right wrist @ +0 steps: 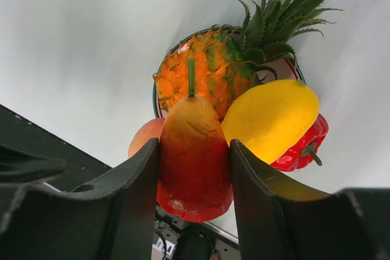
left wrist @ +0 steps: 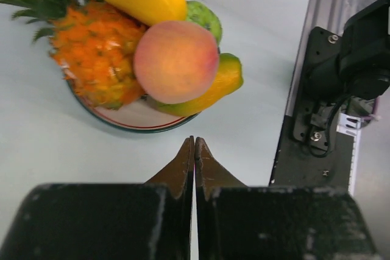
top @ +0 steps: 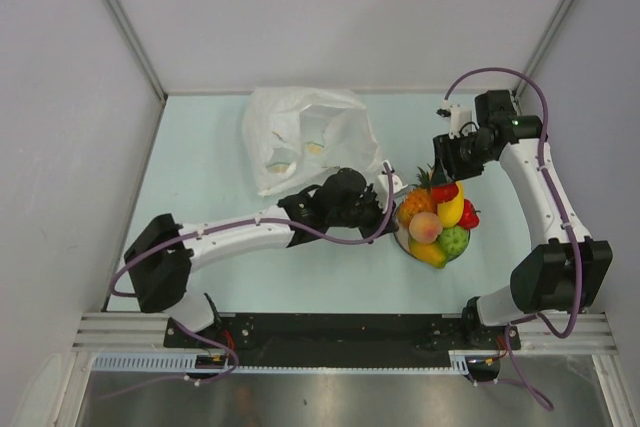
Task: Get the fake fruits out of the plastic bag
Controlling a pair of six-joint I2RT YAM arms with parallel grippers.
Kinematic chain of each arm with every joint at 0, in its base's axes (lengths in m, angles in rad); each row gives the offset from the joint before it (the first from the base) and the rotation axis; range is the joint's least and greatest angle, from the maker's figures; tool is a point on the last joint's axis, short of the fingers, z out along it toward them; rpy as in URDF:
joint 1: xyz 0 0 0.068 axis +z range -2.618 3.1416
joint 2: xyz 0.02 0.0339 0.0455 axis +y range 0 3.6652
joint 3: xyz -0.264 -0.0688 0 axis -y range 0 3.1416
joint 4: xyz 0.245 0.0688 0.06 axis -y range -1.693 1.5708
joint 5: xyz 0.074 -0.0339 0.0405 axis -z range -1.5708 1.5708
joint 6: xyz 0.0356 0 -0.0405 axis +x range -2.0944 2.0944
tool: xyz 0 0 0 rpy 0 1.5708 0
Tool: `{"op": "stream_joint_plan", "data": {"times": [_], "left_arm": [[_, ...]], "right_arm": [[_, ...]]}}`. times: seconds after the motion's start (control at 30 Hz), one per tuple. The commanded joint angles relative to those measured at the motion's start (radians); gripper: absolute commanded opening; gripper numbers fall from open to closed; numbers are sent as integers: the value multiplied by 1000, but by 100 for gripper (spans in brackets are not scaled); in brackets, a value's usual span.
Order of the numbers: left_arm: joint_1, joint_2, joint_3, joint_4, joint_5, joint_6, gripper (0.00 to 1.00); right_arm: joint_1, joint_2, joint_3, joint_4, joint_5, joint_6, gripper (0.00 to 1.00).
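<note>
I see right gripper (right wrist: 194,144) clamped on red-orange fruit (right wrist: 194,175) over plate (left wrist: 140,120), 12 o'clock edge. Left gripper (left wrist: 194,141) closed, empty, plate's 9 o'clock. Plastic bag (top: 300,137) at 11.

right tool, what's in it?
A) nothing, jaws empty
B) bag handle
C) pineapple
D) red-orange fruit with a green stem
D: in the right wrist view, the right tool has both fingers pressed against a red-orange fruit with a green stem; the pineapple sits apart behind it.
</note>
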Motion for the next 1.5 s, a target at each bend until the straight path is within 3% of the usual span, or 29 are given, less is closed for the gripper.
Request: {"op": "stream_joint_plan", "data": {"times": [0.0,0.47,1.47], "left_arm": [[-48,73,20,144,72,-99,0],[-56,176,62,134,100,-147,0],[-47,242,118,129,123,-151,0]], "right_arm": [[24,-1,22,5,58,-37,28],[44,1,0,5,76,-53,29],[106,8,-58,2,122,-78,36]]}}
